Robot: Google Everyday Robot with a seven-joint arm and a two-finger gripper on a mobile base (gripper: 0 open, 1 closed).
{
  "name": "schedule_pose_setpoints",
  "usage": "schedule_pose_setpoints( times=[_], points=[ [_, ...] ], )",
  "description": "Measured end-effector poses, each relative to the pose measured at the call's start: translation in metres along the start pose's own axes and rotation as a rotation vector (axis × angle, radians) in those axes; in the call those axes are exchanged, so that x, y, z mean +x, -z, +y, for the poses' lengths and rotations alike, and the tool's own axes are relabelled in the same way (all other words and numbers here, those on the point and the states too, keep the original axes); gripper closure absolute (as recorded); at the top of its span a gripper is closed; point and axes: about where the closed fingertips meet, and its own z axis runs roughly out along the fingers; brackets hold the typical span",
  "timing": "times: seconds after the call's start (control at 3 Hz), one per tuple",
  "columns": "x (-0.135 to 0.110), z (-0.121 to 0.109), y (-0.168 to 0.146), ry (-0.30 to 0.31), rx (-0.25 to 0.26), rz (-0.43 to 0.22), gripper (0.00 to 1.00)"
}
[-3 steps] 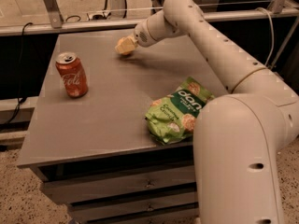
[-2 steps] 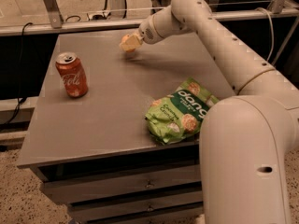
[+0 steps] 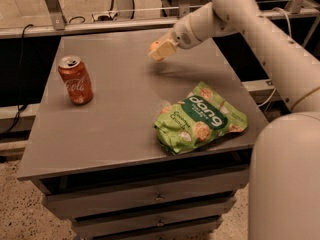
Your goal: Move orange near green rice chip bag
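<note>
My gripper (image 3: 159, 49) hangs above the far middle of the table, at the end of the white arm that reaches in from the right. It is shut on the orange (image 3: 153, 46), of which only a small orange patch shows between the pale fingers. The orange is held off the table, with a shadow beneath it. The green rice chip bag (image 3: 200, 118) lies flat near the table's front right, with "dong" in white on a dark green band. The gripper is behind the bag and a little to its left, well apart from it.
A red Coca-Cola can (image 3: 75, 79) stands upright at the table's left side. The grey table (image 3: 115, 119) has drawers below its front edge. My large white arm link (image 3: 285, 184) fills the right foreground. Metal rails and cables run behind the table.
The gripper has lifted with the orange and moved to the right over the far part of the table, closer to the bag. The can and bag have not moved.
</note>
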Motion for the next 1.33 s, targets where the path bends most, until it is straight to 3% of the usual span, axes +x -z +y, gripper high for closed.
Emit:
schedule_pose_setpoints(
  times=[0.33,0.67,1.33],
  points=[
    [0.048,0.013,0.044,0.012,-0.02,0.05,1.0],
    [0.073,0.019,0.068,0.007,-0.022,0.071,1.0],
    [0.101,0.041,0.089,-0.011,-0.063,0.099,0.59]
  ],
)
